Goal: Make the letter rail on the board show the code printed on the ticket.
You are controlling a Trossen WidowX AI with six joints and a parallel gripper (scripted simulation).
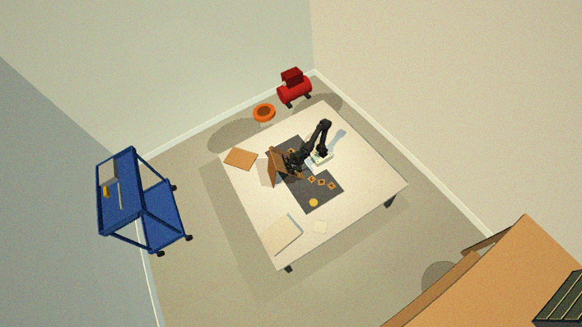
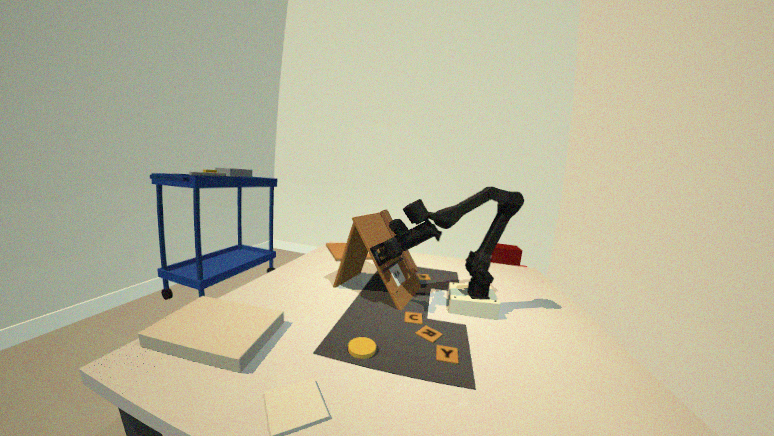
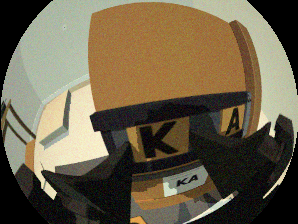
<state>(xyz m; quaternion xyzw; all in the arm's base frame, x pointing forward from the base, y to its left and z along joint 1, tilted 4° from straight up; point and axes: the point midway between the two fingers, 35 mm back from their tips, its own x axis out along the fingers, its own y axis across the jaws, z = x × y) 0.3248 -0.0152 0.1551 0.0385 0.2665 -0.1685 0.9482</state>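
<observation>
The leaning brown board [image 1: 278,161] [image 2: 371,228] [image 3: 165,55] carries a dark rail [image 3: 111,118] across its face. Below it, the ticket [image 3: 171,188] [image 2: 397,274] reads KA. An A tile [image 3: 240,116] sits upright at the rail's right end. My gripper [image 3: 160,140] [image 2: 381,252] is shut on the K tile [image 3: 183,131], which stands upright at the rail, left of the A with a gap between. The right finger covers part of that gap. Loose tiles C [image 2: 413,317] [image 1: 312,179], R [image 2: 428,333] [image 1: 321,182] and Y [image 2: 447,353] [image 1: 331,185] lie on the dark mat [image 2: 373,330].
Another tile [image 1: 291,150] [image 2: 423,276] lies beyond the board; its letter is unclear. A yellow disc [image 1: 313,202] [image 2: 361,347] lies on the mat's near part. A thick pale slab [image 2: 211,330], a thin pale square [image 2: 296,407] and an orange-brown panel [image 1: 240,159] lie elsewhere on the counter.
</observation>
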